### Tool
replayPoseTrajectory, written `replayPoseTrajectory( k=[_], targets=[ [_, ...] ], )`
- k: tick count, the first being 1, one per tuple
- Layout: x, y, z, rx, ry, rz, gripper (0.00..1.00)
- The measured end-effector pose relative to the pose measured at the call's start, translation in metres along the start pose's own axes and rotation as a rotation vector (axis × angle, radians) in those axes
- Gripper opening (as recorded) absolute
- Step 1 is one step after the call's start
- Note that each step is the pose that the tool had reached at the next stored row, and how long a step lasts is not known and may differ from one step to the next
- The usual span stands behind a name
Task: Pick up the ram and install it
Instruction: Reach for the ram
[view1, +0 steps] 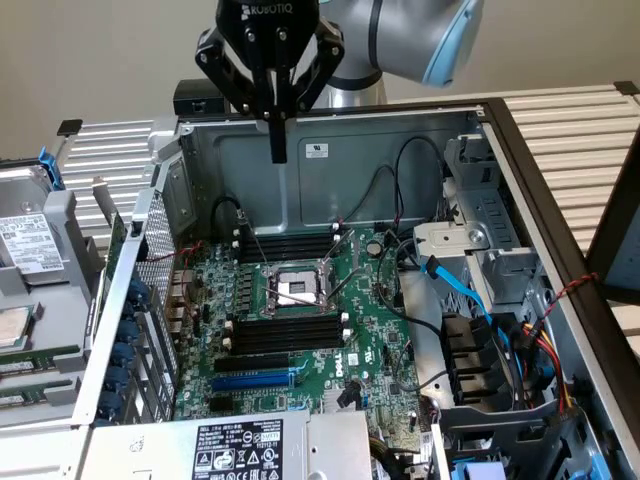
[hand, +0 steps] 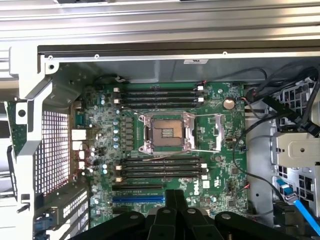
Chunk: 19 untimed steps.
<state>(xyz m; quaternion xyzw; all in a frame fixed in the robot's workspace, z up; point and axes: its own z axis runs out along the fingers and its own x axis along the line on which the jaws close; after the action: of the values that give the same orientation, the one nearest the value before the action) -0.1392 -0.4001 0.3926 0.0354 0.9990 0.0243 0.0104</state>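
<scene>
My gripper (view1: 277, 140) hangs above the open computer case, over its back wall, with its black fingers pressed shut and nothing between them. In the wrist view the gripper (hand: 175, 200) points down toward the green motherboard (hand: 225, 165). Two banks of black memory slots flank the CPU socket (view1: 295, 290): the far bank (view1: 285, 245) and the near bank (view1: 285, 335), the latter also seen from the wrist (hand: 162, 167). All the slots look empty. Thin green board strips (view1: 22, 368) lie at the exterior view's left edge; I cannot tell whether one is the ram.
A blue expansion slot (view1: 250, 380) runs below the near bank. Black cables (view1: 400, 170) arch over the board's right side, and blue cables (view1: 460, 290) cross the drive cage (view1: 490, 250). A hard drive (view1: 30, 245) sits outside the case at the left. The power supply (view1: 240, 445) lies in front.
</scene>
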Motion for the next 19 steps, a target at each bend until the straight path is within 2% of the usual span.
replayPoseTrajectory(
  k=[17,18,19],
  targets=[
    [0.077,-0.0068,-0.0019,-0.0012,0.0000,0.000,0.11],
    [0.081,-0.0073,-0.0020,-0.0014,0.0001,0.000,0.12],
    [0.086,-0.0077,-0.0021,-0.0015,0.0000,0.000,0.18]
  ],
)
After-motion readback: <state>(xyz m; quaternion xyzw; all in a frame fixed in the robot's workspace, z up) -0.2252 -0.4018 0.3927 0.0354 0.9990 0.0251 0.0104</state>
